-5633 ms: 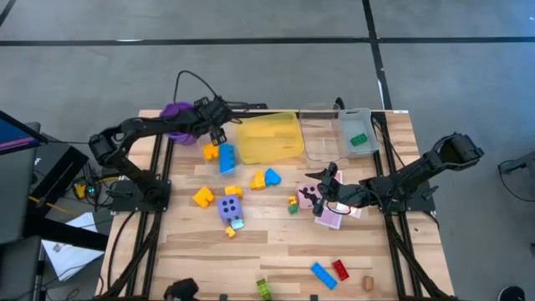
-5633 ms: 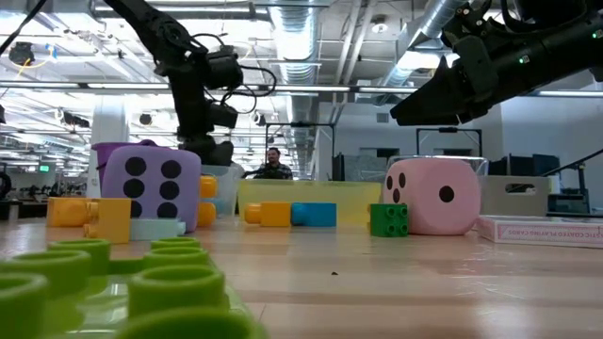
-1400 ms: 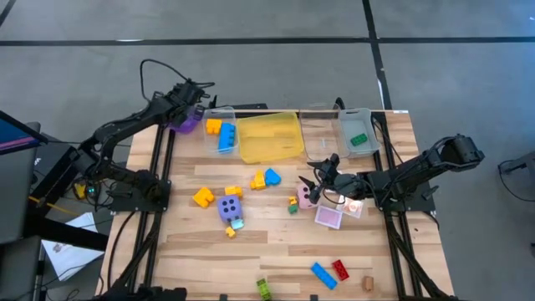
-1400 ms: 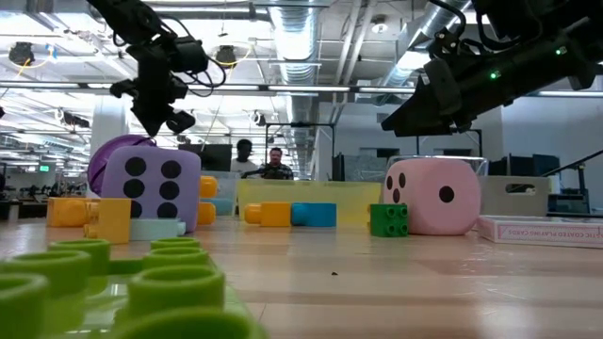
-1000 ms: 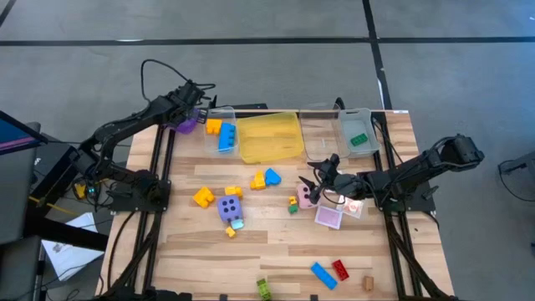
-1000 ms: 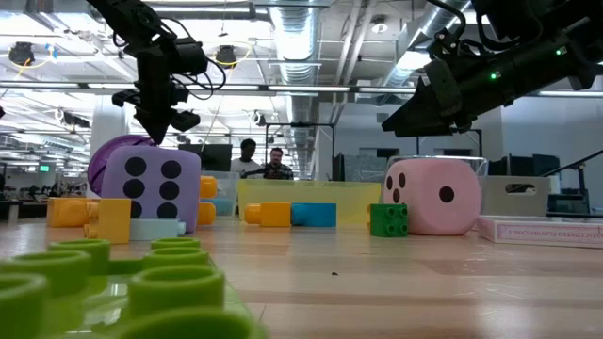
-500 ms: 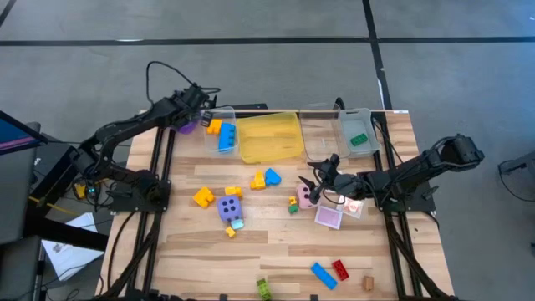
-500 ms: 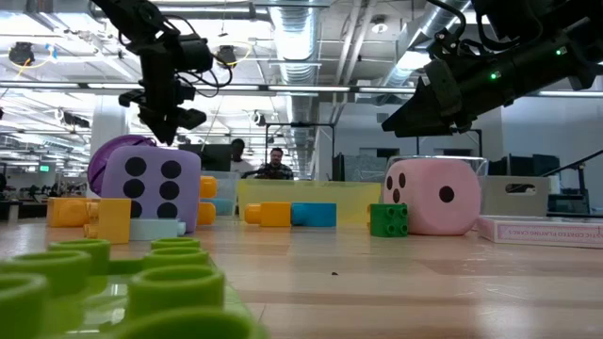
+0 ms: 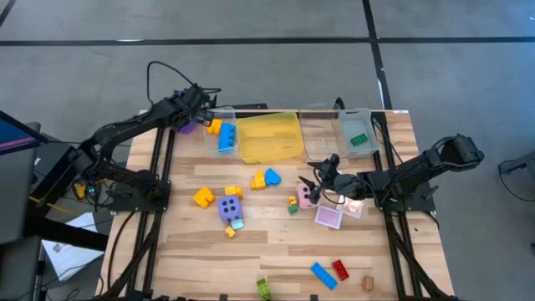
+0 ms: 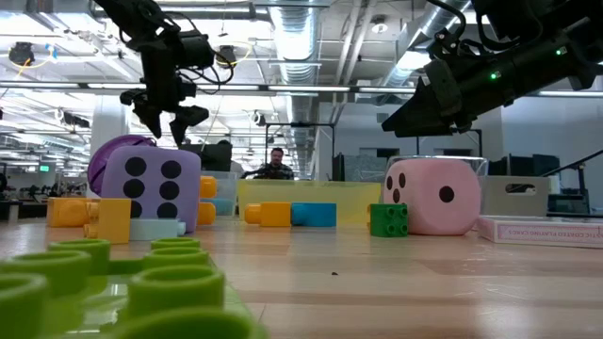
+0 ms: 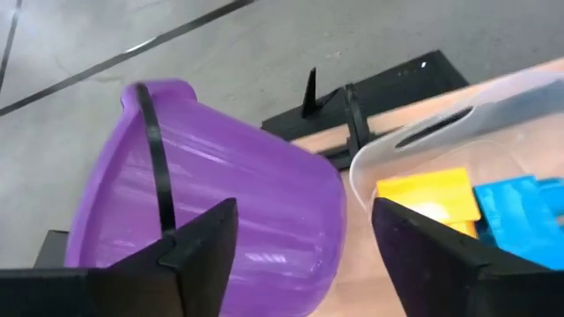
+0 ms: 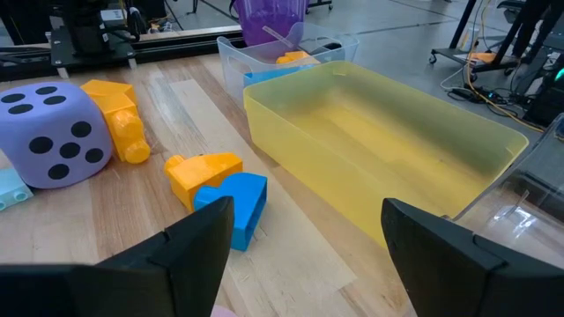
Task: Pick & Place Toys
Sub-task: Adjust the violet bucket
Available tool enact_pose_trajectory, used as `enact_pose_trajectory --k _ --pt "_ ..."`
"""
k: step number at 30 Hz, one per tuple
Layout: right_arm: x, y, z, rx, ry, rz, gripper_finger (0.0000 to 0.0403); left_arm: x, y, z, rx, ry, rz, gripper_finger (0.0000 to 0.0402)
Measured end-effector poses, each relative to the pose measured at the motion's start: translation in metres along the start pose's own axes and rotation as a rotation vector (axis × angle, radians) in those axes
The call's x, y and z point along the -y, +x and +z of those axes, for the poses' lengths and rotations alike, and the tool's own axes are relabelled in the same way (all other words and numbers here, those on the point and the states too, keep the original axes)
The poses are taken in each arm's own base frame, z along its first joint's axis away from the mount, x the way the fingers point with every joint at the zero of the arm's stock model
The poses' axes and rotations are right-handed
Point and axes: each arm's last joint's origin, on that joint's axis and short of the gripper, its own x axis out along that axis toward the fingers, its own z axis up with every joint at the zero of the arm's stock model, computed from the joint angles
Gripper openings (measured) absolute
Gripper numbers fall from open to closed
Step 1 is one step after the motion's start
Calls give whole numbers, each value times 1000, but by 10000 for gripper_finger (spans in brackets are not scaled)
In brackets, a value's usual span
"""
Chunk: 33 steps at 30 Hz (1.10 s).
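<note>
The toys lie spread over the table: a purple die [image 9: 229,206], a pink die [image 9: 307,196], yellow blocks [image 9: 203,196], an orange and a blue block [image 9: 266,177] and pink cards [image 9: 328,216]. A clear tray [image 9: 219,134] holds a yellow and a blue block. My left gripper [image 11: 304,207] hangs open just above the purple cup [image 11: 220,211], which lies tipped on its side at the table's far left corner beside that tray. My right gripper [image 9: 320,177] stands open a little above the pink die [image 10: 433,196].
A yellow tray [image 9: 269,138] and two more clear trays [image 9: 322,138] line the far edge; one holds a green block [image 9: 358,140]. Blue, red and green bricks [image 9: 324,274] lie near the front edge. People show in the room behind the table.
My left gripper is opening again above the purple cup; the cup has tipped onto its side. My right gripper has moved a little sideways.
</note>
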Motion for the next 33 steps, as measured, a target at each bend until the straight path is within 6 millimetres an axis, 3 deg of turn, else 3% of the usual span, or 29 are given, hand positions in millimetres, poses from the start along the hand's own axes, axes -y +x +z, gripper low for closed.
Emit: enact_pose_trajectory --k 7,14,21,33 --pt "0 0 0 0 -8 -2 282 -2 -9 11 37 -21 2 265" --pt "0 0 0 0 -9 -2 282 -11 -10 1 -35 55 167 265" --pt "0 0 0 0 -10 -2 282 -13 -10 -1 -59 38 175 265" --pt "0 0 0 -1 -11 -2 282 -5 20 -2 -139 65 219 265"
